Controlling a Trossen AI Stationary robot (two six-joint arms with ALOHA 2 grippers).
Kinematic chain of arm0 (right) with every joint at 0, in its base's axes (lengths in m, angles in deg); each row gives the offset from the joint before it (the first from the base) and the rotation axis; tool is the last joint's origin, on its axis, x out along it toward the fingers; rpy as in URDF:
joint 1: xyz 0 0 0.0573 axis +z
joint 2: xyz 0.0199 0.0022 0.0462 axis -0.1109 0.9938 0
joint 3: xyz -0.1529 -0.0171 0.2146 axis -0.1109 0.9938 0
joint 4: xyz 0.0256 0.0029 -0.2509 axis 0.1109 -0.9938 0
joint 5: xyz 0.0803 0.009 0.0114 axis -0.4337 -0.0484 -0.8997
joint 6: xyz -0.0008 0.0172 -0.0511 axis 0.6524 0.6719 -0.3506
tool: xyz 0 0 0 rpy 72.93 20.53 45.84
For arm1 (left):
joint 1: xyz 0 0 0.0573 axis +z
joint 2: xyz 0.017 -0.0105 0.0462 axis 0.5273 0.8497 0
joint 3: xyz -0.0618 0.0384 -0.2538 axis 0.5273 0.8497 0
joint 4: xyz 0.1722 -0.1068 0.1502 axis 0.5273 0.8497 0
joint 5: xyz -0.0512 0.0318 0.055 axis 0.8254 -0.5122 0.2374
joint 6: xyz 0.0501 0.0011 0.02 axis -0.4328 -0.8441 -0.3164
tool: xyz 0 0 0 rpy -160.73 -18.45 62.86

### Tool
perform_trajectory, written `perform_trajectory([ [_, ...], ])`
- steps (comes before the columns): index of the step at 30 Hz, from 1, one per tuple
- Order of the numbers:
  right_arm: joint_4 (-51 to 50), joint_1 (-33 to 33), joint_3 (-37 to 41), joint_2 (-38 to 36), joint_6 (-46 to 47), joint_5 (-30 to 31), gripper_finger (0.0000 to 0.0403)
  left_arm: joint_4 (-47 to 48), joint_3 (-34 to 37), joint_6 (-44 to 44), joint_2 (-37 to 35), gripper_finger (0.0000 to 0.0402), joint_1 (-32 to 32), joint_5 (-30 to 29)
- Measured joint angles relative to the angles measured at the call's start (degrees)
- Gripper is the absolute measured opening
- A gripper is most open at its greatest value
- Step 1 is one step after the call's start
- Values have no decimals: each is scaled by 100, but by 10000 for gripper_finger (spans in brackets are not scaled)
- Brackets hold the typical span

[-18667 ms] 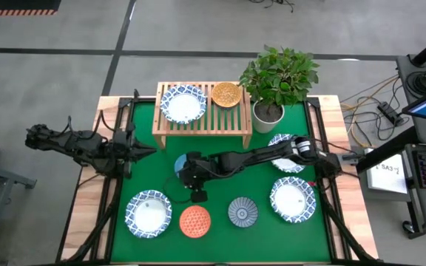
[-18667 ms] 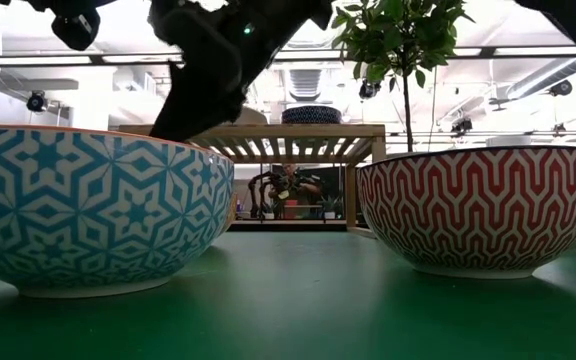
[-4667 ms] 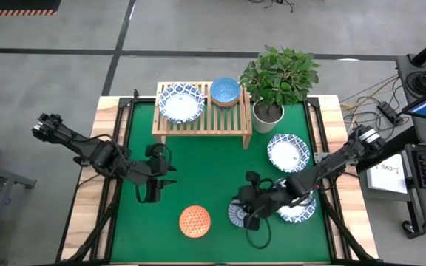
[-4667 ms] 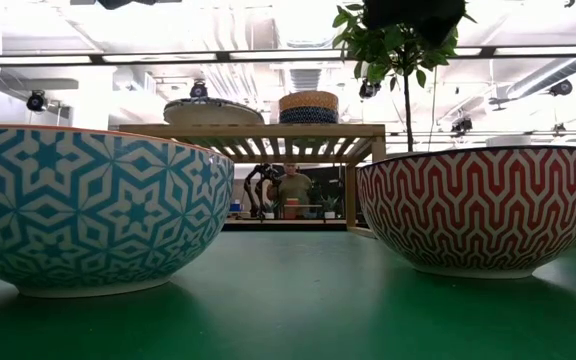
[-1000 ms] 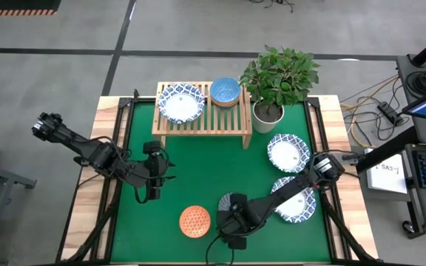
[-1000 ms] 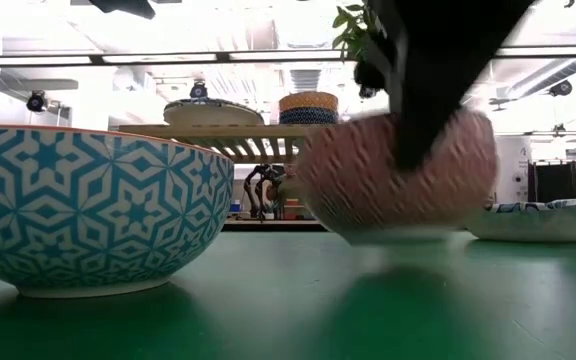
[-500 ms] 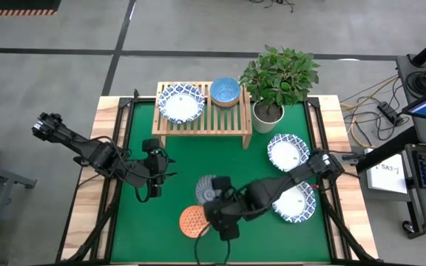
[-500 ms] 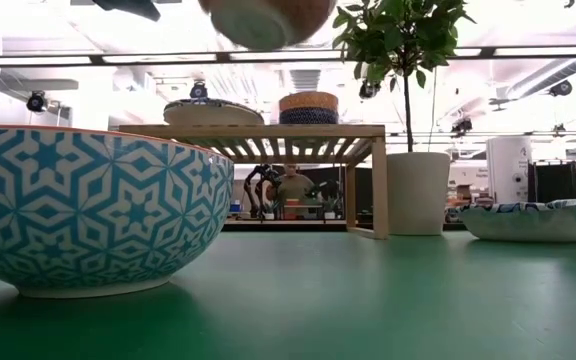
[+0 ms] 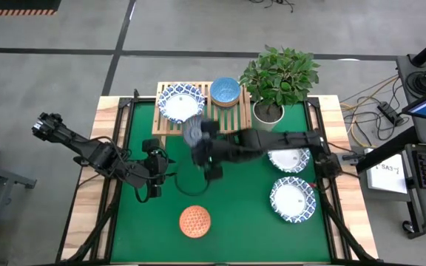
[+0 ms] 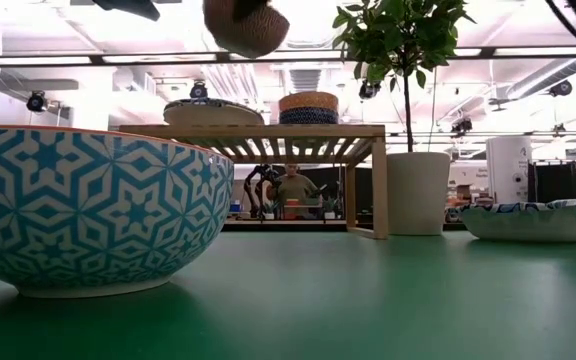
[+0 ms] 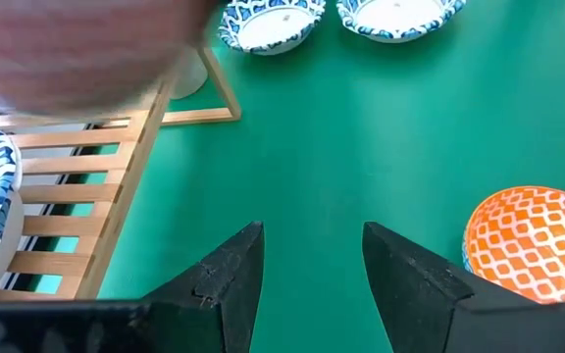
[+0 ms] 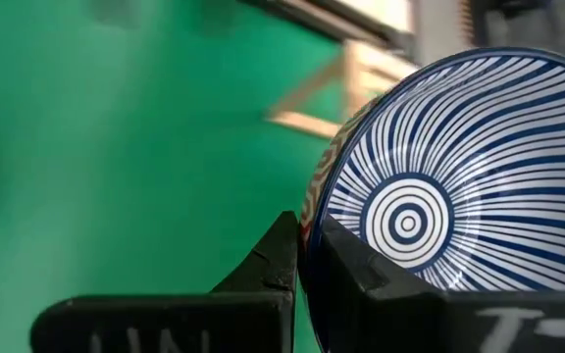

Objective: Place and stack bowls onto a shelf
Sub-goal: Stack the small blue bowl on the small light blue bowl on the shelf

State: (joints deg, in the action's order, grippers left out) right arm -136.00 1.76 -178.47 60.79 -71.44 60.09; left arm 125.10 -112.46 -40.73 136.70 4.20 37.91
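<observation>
My right gripper (image 9: 208, 151) is shut on a small bowl (image 9: 194, 131) with blue-and-white stripes inside (image 12: 430, 186) and a reddish pattern outside, held high just before the near edge of the wooden shelf (image 9: 202, 118). The same bowl (image 10: 246, 25) shows at the top of the low view. On the shelf sit a wide white bowl (image 9: 181, 102) and a blue bowl (image 9: 225, 91) stacked on another. A red-orange bowl (image 9: 194, 221) rests on the mat. My left gripper (image 9: 154, 188) hovers open at the mat's left, nothing between its fingers (image 11: 229, 275). My right gripper pinches the striped bowl's rim (image 12: 307, 211), one finger inside the bowl and one outside on its wall. The arm reaches in from the table's right. The bowl is lifted clear of the mat and tilted.
A potted plant (image 9: 276, 81) stands at the shelf's right end. Two wide white bowls (image 9: 291, 158) (image 9: 293, 199) lie on the mat's right side, the farther one partly under my right arm. The green mat (image 9: 235, 207) is bare in the middle.
My right gripper has lifted the striped bowl off the mat near the front edge and carried it up and toward the far edge, to just before the shelf. The bowl has tipped on the way.
</observation>
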Motion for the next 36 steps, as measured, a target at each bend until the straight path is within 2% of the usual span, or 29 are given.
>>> perform_trajectory([
  [3,309,-316,-2,-16,-517,369,13,2,0,0,0,158,0,0],
  [6,419,-609,-4,-31,-924,1137,13,30,0,-2,0,158,0,-1],
  [8,456,-860,-4,-31,-950,1700,13,37,0,-36,0,158,0,-16],
  [10,415,-1151,-4,-32,-706,1973,13,39,0,-97,0,158,0,-60],
  [12,334,-1432,-4,-39,-352,1877,13,39,0,-152,0,158,0,-78],
  [19,-140,-2065,-7,-39,733,809,13,39,0,-166,0,158,0,-94],
  [36,-351,-2315,-7,-39,1481,446,13,39,0,-210,0,158,0,-98],
])
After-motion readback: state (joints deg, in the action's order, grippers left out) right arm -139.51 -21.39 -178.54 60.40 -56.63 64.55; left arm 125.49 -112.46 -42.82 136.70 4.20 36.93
